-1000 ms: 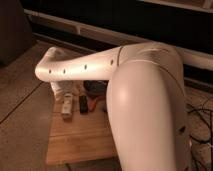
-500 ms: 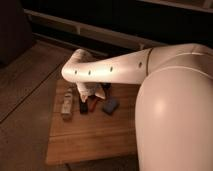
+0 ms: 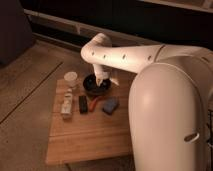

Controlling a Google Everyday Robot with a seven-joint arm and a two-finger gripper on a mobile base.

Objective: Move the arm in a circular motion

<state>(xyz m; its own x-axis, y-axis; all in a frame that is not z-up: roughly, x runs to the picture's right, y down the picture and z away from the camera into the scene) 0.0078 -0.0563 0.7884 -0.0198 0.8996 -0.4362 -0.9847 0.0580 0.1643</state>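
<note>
Circling the arm [image 3: 125,55], stiff and heavy I judge, needs no grasp; its gripper [image 3: 101,77] hangs over the dark bowl [image 3: 88,88], partly open.

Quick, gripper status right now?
Gripper: at the arm's tip, over the dark bowl on the wooden table; partly open.

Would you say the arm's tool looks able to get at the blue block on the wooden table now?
Probably yes. The tool at the end of the arm hangs over the dark bowl, and the blue block lies uncovered just beside that bowl on the table, with nothing standing between them.
</note>
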